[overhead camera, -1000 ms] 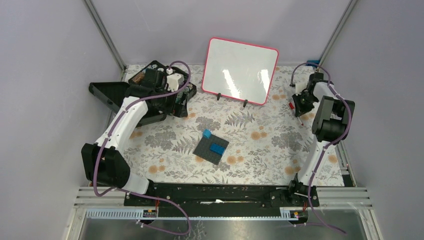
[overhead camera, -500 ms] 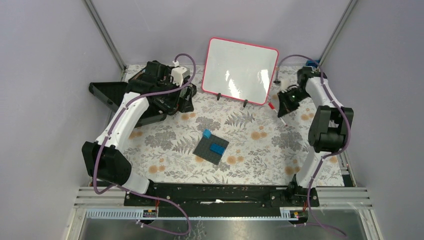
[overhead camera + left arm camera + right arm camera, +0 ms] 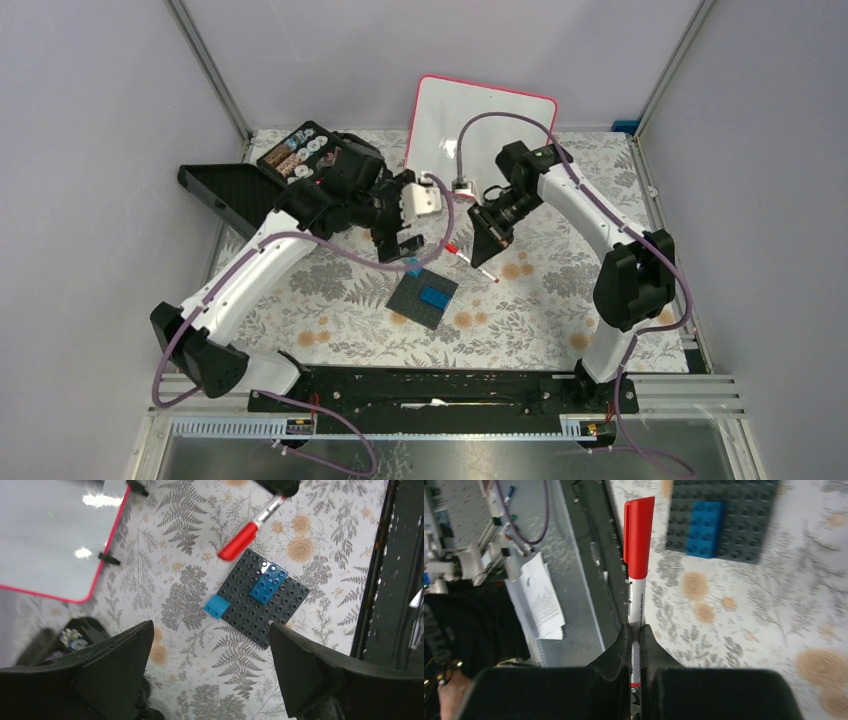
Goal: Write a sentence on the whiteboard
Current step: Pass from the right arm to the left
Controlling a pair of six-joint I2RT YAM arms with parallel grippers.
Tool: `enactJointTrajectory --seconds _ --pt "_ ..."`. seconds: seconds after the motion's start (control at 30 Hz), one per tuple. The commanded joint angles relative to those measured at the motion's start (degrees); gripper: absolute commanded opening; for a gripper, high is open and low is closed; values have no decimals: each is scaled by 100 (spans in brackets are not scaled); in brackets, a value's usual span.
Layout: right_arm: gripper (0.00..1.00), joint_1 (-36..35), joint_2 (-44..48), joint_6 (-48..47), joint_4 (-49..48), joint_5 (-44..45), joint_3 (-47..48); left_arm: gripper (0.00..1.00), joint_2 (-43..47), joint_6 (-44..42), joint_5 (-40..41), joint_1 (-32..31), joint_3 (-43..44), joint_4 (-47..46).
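Pinching capped marker (image 3: 636,600) by its barrel with right jaws, left jaws wide apart; risks twisting loose during uncapping.

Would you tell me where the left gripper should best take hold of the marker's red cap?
Probably the middle of the red cap, pinched across its width, approaching from its free end: the fingers of the right gripper clamp the white barrel, so the cap juts out clear, and the left gripper is open.
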State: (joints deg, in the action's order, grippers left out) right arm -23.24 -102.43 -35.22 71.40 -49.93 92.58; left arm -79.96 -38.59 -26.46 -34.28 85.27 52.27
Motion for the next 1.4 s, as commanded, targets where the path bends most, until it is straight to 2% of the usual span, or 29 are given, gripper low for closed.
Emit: enactJointTrajectory --seconds 0.0,0.23,0.5,0.73,0.87,0.9,0.97,1.0,1.07,1.17,1.2,1.37 --pt "0 -349 18 4 669 -848 19 94 273 -1007 371 -456 -124 11" --pt "0 -528 -396 -305 1303 -1614 234 85 897 -1985 1392 -1449 -932 -229" --pt "0 -820 -326 -196 1267 -1797 162 78 1008 -2145 1506 -1747 -1194 -780" --pt "0 -931 -264 -143 1219 -1827 69 65 939 -2314 1847 -2138 -1477 -990" --pt "0 -945 -201 -109 1177 -1839 4 50 936 -2221 1837 -2144 -1536 -1043" --pt "0 -945 -184 -108 1175 -1852 5 44 932 -2197 1818 -2147 -1557 -1043" --pt "1 -941 -145 -75 1156 -1822 62 26 960 -2074 1782 -2152 -1602 -1043" --pt "8 -944 -119 -52 1143 -1767 120 17 971 -1940 1764 -2146 -1620 -1043" --pt "27 -900 -30 65 1071 -1658 278 1 959 -1590 1679 -2144 -1603 -981" --pt "56 -684 157 532 737 -1547 511 0 936 -1023 1378 -2076 -1503 -813" --pt "62 -545 207 631 608 -1497 590 0 922 -784 1213 -2018 -1453 -758" --pt "78 430 357 607 507 -1483 1102 0 650 410 134 -1448 -951 -326"
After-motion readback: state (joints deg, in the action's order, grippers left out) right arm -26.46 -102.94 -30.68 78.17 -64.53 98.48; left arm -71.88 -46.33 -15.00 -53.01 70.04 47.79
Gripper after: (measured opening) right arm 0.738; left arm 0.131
